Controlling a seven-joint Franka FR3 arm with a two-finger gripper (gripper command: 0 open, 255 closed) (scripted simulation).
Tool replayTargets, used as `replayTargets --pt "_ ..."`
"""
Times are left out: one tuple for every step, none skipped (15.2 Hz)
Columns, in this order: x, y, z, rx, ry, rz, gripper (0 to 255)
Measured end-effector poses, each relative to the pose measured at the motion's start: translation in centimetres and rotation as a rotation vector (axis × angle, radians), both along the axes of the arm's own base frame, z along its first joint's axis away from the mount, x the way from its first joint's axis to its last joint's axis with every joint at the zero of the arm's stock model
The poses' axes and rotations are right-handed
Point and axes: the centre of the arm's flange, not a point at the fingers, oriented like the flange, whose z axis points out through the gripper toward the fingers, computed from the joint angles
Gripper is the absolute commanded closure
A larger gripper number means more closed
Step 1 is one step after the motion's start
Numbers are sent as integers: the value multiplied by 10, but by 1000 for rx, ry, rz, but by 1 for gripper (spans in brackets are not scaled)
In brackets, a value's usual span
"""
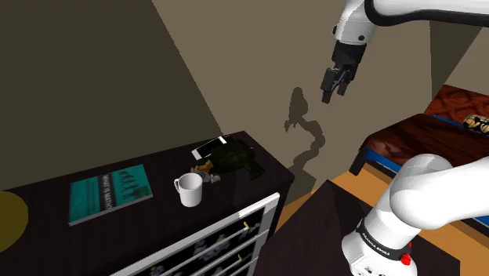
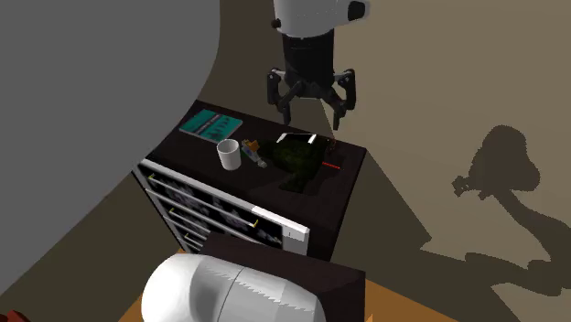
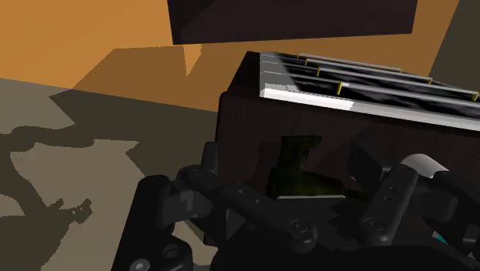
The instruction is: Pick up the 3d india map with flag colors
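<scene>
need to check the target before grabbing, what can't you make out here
Colours of the map: shoulder view, too dim, only orange and grey-white show.
Part of the map: wrist view, behind the fingers.
The dark green thing by the mug: shoulder view, too dark to name.
Title of the book: shoulder view, too small.
The yellow shape: cut off by shoulder view's left edge.
</scene>
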Motion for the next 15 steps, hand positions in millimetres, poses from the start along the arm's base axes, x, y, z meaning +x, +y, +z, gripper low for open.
replayTargets --pt "0 0 0 0 0 0 0" --pt "4 1 -4 3 -1 11 0" --pt "10 -1 -12 8 -4 28 0" --pt "16 1 -20 14 -8 49 0" --pt "25 3 -30 21 -12 71 0" --pt "31 3 -38 28 -17 94 0" --pt "39 5 -48 35 -21 117 0" --pt "46 5 -56 41 -26 140 0" --pt "53 10 -64 48 -31 164 0" --pt "61 10 -72 55 -35 187 0" --pt "69 11 -82 62 -40 211 0" --pt "75 13 -93 70 -45 235 0" --pt "80 17 -99 77 -50 258 0" --pt "90 19 -108 84 -55 282 0" --pt "98 21 -120 91 -59 305 0"
